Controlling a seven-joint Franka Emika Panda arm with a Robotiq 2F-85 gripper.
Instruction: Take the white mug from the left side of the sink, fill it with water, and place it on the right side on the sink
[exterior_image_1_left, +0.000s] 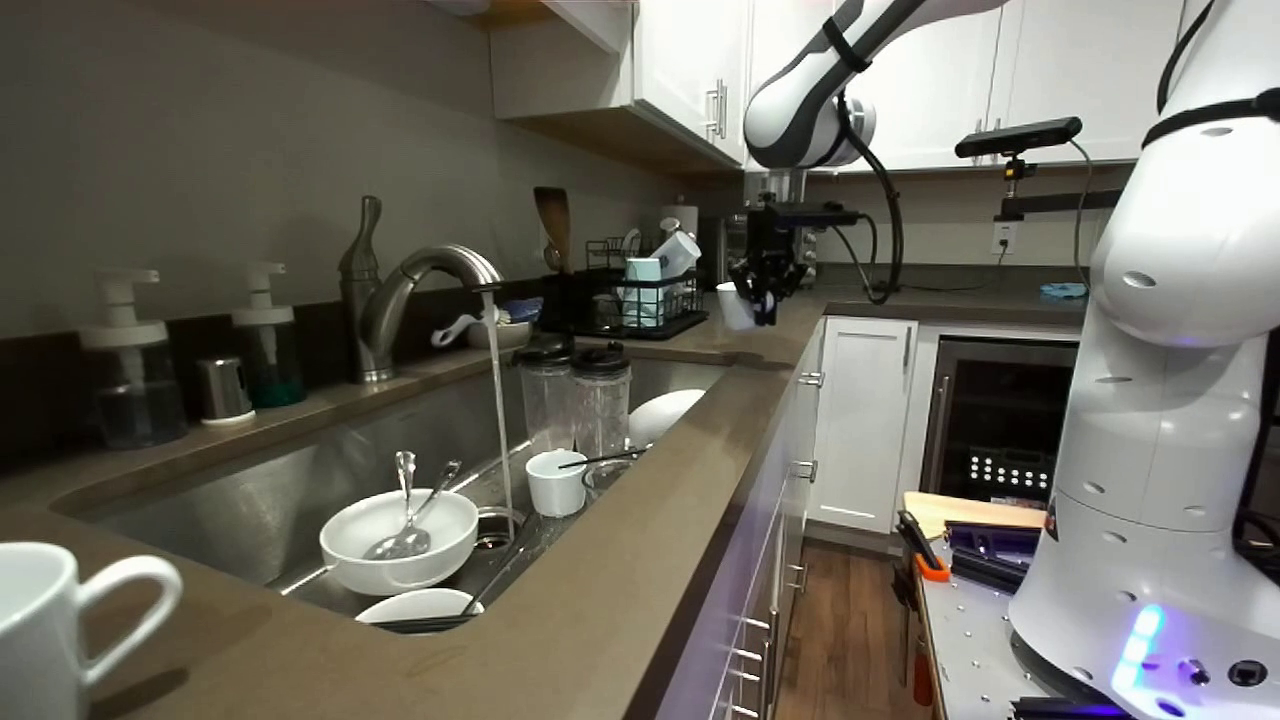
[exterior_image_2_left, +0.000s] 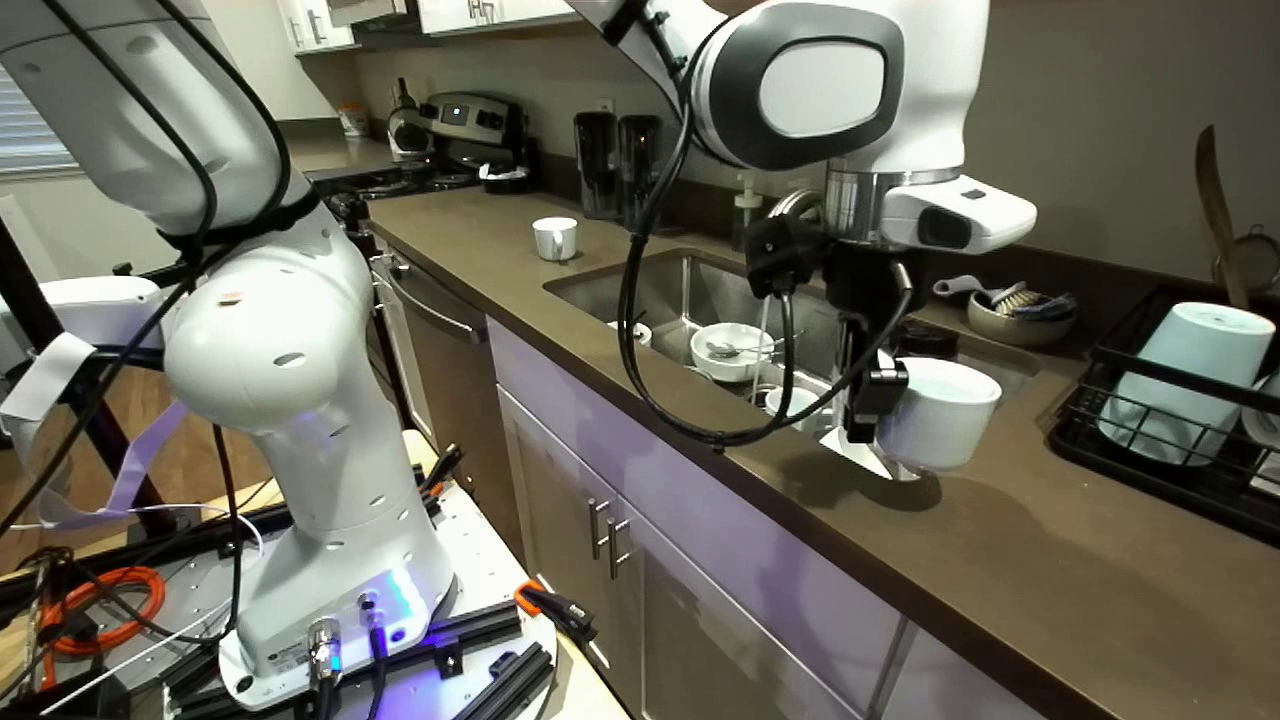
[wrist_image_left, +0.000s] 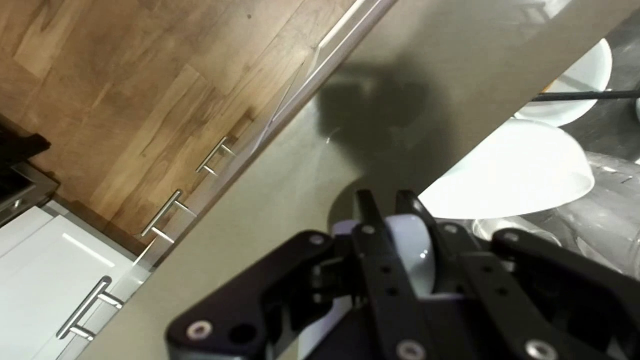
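Note:
My gripper (exterior_image_1_left: 768, 300) is shut on the handle of a white mug (exterior_image_1_left: 735, 306). In an exterior view the held mug (exterior_image_2_left: 940, 415) is roughly upright above the countertop near the sink's dish-rack end, its shadow apart below it. In the wrist view the handle (wrist_image_left: 412, 250) shows between the gripper's fingers (wrist_image_left: 385, 200); most of the body is hidden. Whether it holds water I cannot tell. A second, like mug (exterior_image_1_left: 35, 640) stands on the counter at the sink's opposite end, also seen in an exterior view (exterior_image_2_left: 555, 239). The steel sink (exterior_image_1_left: 230, 515) has a gooseneck faucet (exterior_image_1_left: 395, 300) running water.
The sink holds white bowls (exterior_image_1_left: 400, 545), a small white cup (exterior_image_1_left: 556, 485) and clear blender jars (exterior_image_1_left: 600, 405). A black dish rack (exterior_image_2_left: 1150, 475) with cups stands past the held mug. Soap bottles (exterior_image_1_left: 130, 375) stand behind the sink. Upper cabinets (exterior_image_1_left: 690, 70) overhang.

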